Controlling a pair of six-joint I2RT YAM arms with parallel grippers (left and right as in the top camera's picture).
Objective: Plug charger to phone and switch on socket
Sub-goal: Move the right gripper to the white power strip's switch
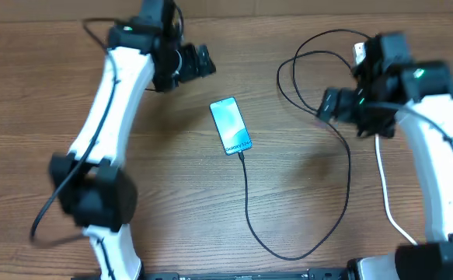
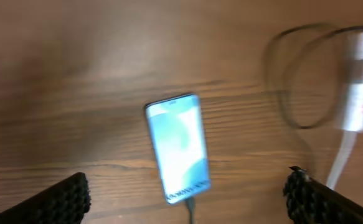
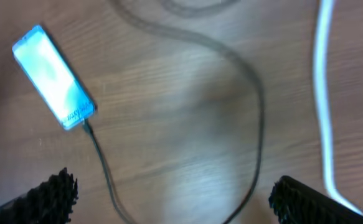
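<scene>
The phone [image 1: 231, 126] lies flat mid-table with its light blue screen up. The charger's thin black cable [image 1: 288, 255] meets the phone's near short edge, loops toward the front, then rises to the back right. The socket [image 1: 360, 53] shows only as a white corner behind my right arm; it is a blur in the left wrist view [image 2: 358, 81]. My left gripper [image 1: 203, 61] is open and empty, back left of the phone [image 2: 176, 146]. My right gripper [image 1: 327, 103] is open and empty above the cable [image 3: 256, 124], right of the phone [image 3: 53, 78].
The socket's thick white cord [image 1: 385, 187] runs down the right side under my right arm, and also shows in the right wrist view [image 3: 323, 93]. The black cable makes a loop [image 1: 300, 62] at the back right. The table is brown wood.
</scene>
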